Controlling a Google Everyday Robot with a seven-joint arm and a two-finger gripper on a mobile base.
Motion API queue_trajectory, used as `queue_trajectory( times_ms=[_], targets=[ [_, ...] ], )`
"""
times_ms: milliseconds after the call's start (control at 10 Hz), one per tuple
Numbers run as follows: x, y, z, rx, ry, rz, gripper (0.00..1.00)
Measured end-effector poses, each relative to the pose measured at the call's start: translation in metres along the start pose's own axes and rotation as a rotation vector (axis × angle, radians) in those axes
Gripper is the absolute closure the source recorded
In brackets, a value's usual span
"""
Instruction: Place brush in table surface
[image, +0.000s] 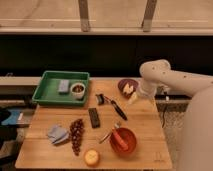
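The brush (113, 107) is slim and black and lies flat on the wooden table surface (145, 125), near its middle. Its bulkier head (101, 98) points to the back left and its handle runs to the front right. The white arm comes in from the right and bends down. My gripper (134, 97) hangs at its end well above the table, right of the brush and beside a purple bowl (128, 85). It does not touch the brush.
A green tray (49, 95) at the back left holds a blue sponge (63, 86) and a small cup (77, 90). A flat black block (94, 117), a spoon (108, 134), a red bowl (123, 142), dark grapes (76, 135), a blue cloth (57, 134) and an orange fruit (91, 157) lie on the front half.
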Motion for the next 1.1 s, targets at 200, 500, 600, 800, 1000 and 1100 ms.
queue_trajectory(
  times_ms=[200, 500, 600, 800, 1000, 1100],
  targets=[
    [-0.016, 0.047, -0.002, -0.036, -0.03, -0.104, 0.2],
    [-0.031, 0.11, -0.002, -0.073, -0.062, -0.286, 0.2],
    [-0.033, 0.128, -0.002, -0.084, -0.066, -0.343, 0.2],
    [-0.046, 0.158, 0.0, -0.094, -0.071, -0.468, 0.2],
    [-0.052, 0.173, 0.006, -0.091, -0.06, -0.536, 0.2],
    [-0.054, 0.171, 0.014, -0.084, -0.051, -0.534, 0.2]
  ],
)
